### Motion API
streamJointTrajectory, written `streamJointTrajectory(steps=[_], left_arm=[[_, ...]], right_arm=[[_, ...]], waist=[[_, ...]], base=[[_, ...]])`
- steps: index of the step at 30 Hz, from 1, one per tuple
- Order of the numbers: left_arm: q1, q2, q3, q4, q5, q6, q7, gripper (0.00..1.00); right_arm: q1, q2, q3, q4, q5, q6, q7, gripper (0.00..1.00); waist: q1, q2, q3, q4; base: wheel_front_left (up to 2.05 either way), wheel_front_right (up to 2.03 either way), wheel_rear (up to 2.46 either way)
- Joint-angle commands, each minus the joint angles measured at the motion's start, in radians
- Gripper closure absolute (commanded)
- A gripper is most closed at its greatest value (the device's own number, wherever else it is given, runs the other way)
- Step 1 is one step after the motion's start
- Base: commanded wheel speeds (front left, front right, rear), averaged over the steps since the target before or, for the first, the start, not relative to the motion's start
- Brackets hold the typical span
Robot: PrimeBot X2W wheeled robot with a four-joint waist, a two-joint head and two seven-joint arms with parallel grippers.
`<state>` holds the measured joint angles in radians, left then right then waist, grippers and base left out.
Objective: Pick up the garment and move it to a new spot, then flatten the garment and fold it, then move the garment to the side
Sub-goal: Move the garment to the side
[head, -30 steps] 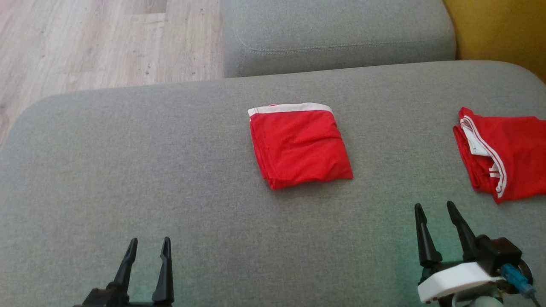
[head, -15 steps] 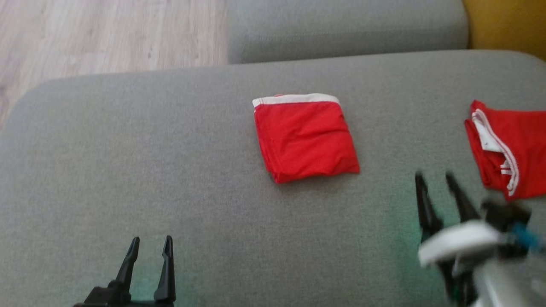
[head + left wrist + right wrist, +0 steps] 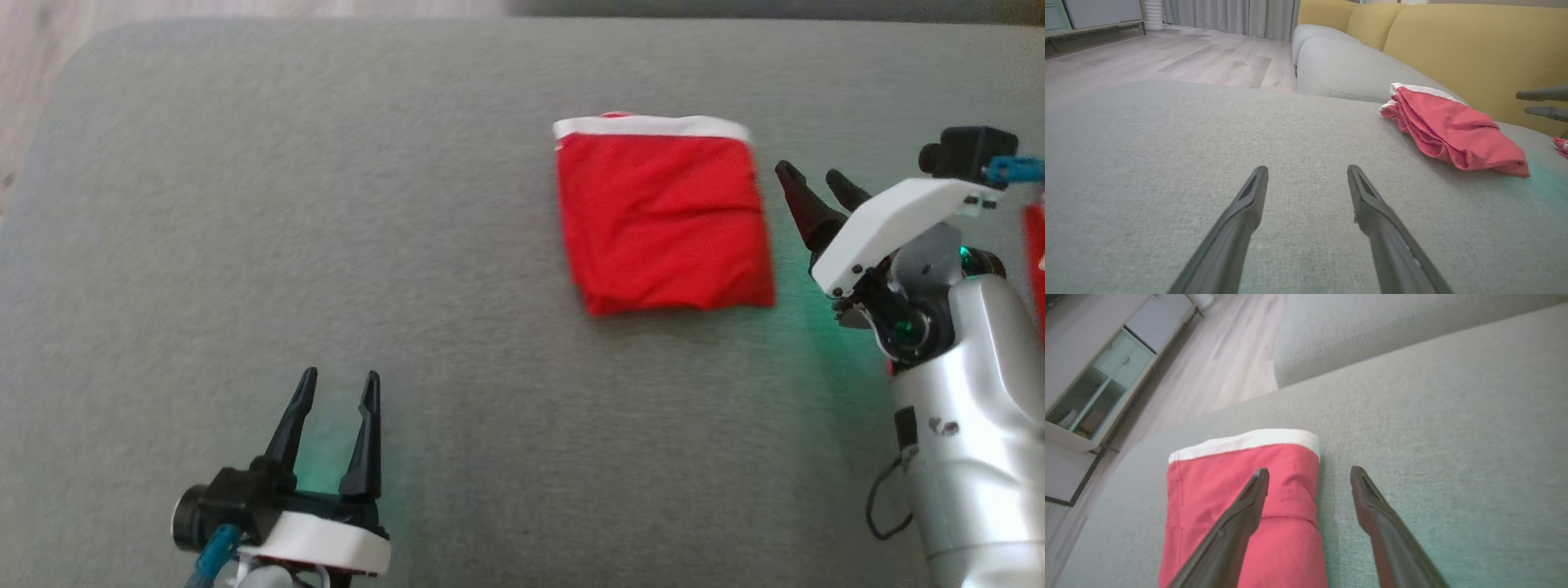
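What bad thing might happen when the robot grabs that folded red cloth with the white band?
1. The open right gripper is at the very edge of the folded red garment with the white band. It may pinch only the top layer and pull the fold open.
2. Dragging it over the grey fabric cushion could bunch the soft layers.
3. Another red cloth lies just past the right arm, which might bump it.
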<state>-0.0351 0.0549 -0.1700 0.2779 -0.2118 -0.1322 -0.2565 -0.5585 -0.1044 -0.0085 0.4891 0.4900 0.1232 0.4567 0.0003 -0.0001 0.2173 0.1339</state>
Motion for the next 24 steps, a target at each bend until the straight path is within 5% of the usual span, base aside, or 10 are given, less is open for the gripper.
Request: streamJointTrajectory(steps=[1, 11, 12, 13, 17, 24], left_arm=[[-0.029, 0.002, 0.022, -0.021, -0.012, 0.002, -0.005, 0.0], [-0.038, -0.003, 0.015, -0.018, -0.023, 0.002, -0.005, 0.0], [-0.037, -0.004, 0.017, -0.019, -0.023, 0.002, -0.005, 0.0], [-0.037, -0.004, 0.02, -0.02, -0.022, 0.002, -0.005, 0.0], [-0.034, -0.004, 0.036, -0.03, -0.016, 0.002, -0.005, 0.0], [-0.035, 0.005, 0.06, -0.042, 0.007, 0.002, -0.005, 0.0]], right_arm=[[-0.046, 0.007, 0.007, -0.004, -0.001, 0.008, 0.024, 0.0], [-0.101, 0.016, -0.029, 0.202, -0.041, 0.008, 0.088, 0.0], [-0.105, 0.019, -0.032, 0.21, -0.032, 0.008, 0.089, 0.86], [-0.11, 0.023, -0.036, 0.215, -0.019, 0.008, 0.085, 1.0], [-0.135, 0.037, -0.035, 0.208, 0.036, 0.008, 0.055, 1.0], [-0.138, 0.02, 0.068, 0.088, 0.092, 0.008, 0.061, 1.0]], waist=[[-0.0003, 0.0001, 0.037, 0.052], [-0.0003, 0.0001, 0.06, 0.107], [-0.0003, 0.0001, 0.06, 0.103], [-0.0003, 0.0001, 0.059, 0.096], [-0.0003, 0.0001, 0.054, 0.036], [-0.0003, 0.0001, 0.059, -0.165]], base=[[0.0, 0.0, 0.0], [0.0, 0.0, 0.0], [0.0, 0.0, 0.0], [0.0, 0.0, 0.0], [0.0, 0.0, 0.0], [0.0, 0.0, 0.0]])
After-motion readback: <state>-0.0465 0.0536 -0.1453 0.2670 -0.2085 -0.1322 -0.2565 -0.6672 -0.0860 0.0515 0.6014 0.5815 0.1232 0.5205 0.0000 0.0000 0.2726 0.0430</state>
